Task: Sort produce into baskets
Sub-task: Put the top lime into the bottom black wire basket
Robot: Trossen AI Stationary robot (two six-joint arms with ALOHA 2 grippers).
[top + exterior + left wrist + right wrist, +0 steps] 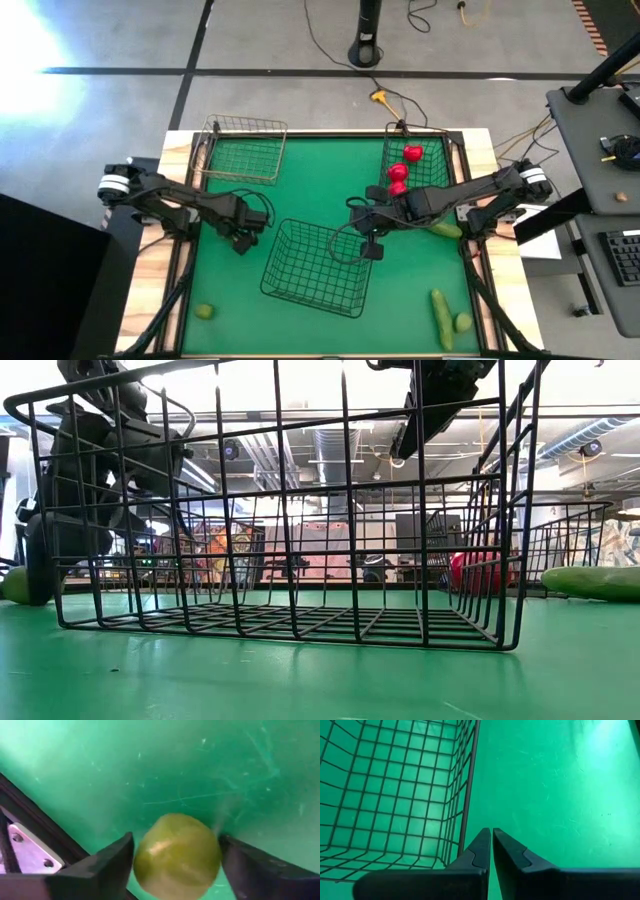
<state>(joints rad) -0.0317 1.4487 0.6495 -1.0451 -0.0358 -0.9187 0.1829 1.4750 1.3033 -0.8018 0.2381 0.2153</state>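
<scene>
My left gripper is left of the large wire basket, with a yellow-green lime between its fingers. My right gripper is shut and empty, just outside the large basket's back wall. Three red tomatoes lie in the small basket at the far right. A second small basket stands at the far left. One cucumber lies under my right arm and another lies at the near right beside a lime. A third lime lies at the near left. My left gripper pinches the lime between its two fingers, one finger on each of its round sides. The fingers come from above, pointing down at the green mat. The lime rests on the mat.
The green mat is bare between the two far baskets and in front of the large basket. Black frame rails run along the table's left and right sides. A desk with a keyboard stands off to the right.
</scene>
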